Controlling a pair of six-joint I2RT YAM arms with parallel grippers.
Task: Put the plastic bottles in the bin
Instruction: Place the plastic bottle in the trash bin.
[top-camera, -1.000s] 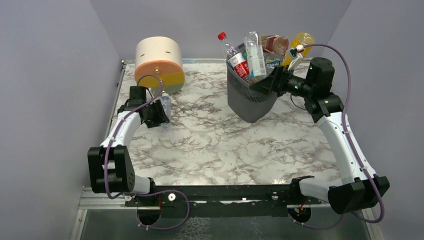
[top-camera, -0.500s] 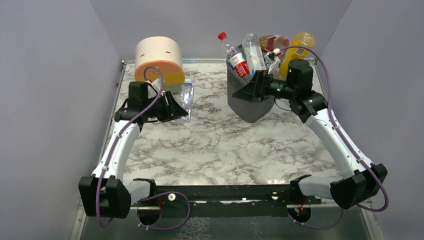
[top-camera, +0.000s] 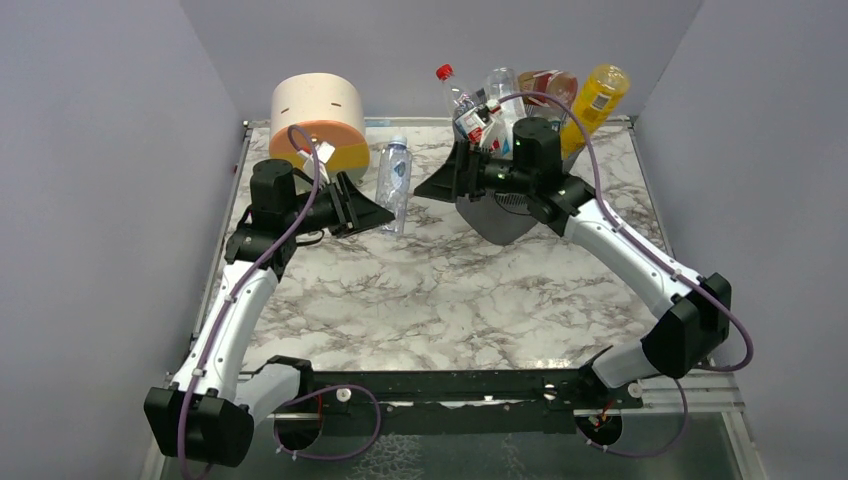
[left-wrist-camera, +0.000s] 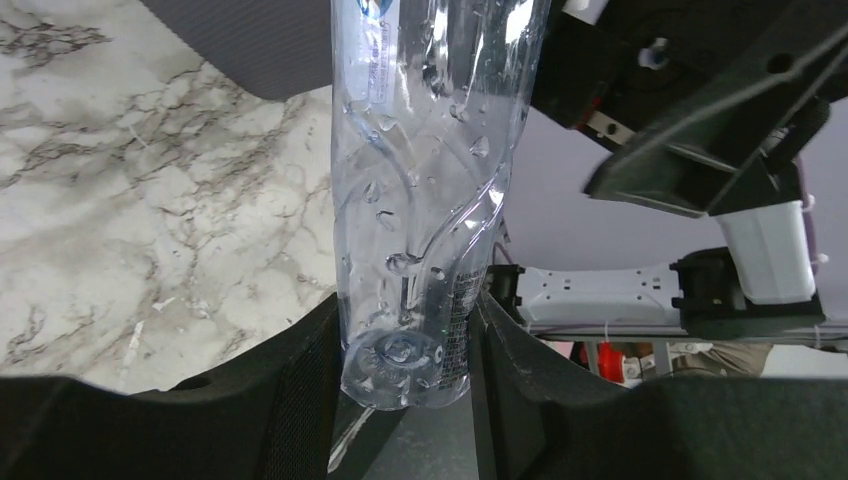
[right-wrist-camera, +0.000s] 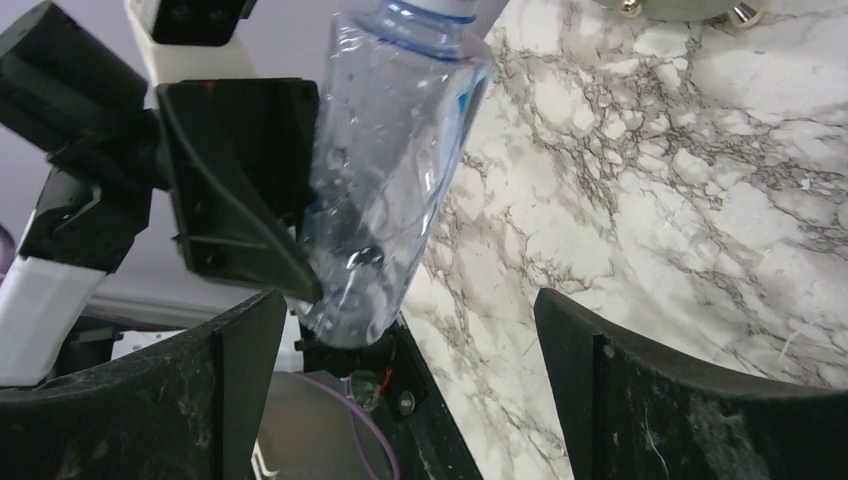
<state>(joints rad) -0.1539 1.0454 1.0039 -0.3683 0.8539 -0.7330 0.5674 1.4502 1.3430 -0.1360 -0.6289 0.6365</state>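
Left wrist: left gripper pinches clear bottle at its base; right gripper gapes empty.

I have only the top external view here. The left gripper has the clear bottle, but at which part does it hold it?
Observer: At the bottom end. In the left wrist view the left gripper has its fingers shut on the base of the clear bottle.
Operator: Is there liquid in it?
Observer: Only drops on the inside wall show there; I see no standing liquid.
Operator: And the right gripper, does it hold anything?
Observer: No. In the right wrist view the right gripper is wide open, with nothing between its fingers; the bottle is ahead of it.
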